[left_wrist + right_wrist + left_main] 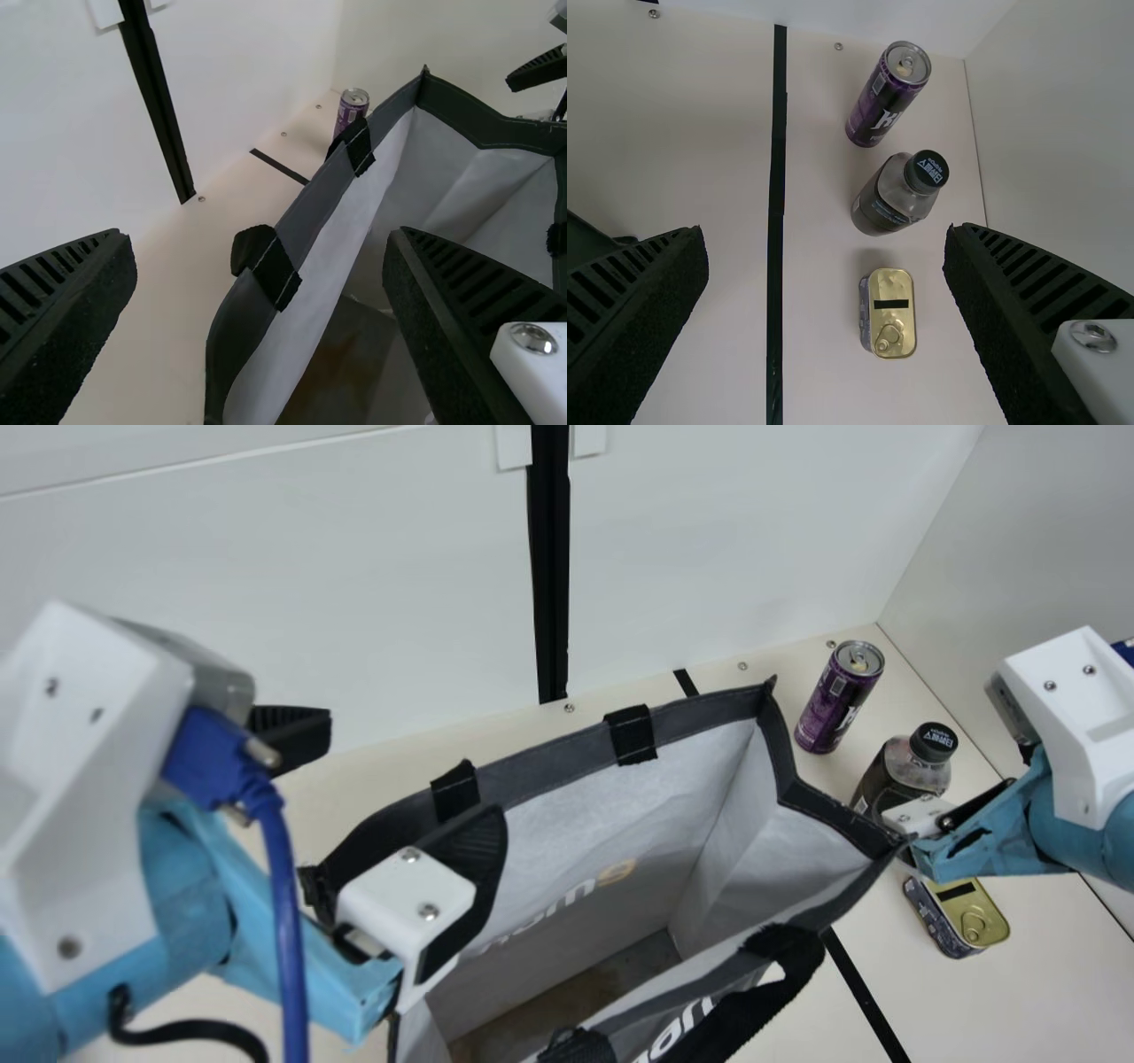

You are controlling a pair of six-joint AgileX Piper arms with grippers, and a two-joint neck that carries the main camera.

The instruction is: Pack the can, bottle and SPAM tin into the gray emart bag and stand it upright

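Now the right gripper (826, 234), wide open, is nearer the SPAM tin (973, 919), at the main view's lower right, than the wide left gripper (259, 237); its long side looks lined up for a short-way pinch.

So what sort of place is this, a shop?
More likely a robot lab or test booth: there's a left robot arm, a right robot arm and a cream table with plain white panels behind.

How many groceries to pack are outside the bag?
3, all on the table right of the bag: the can at the back, the bottle in the middle, the tin nearest the front.
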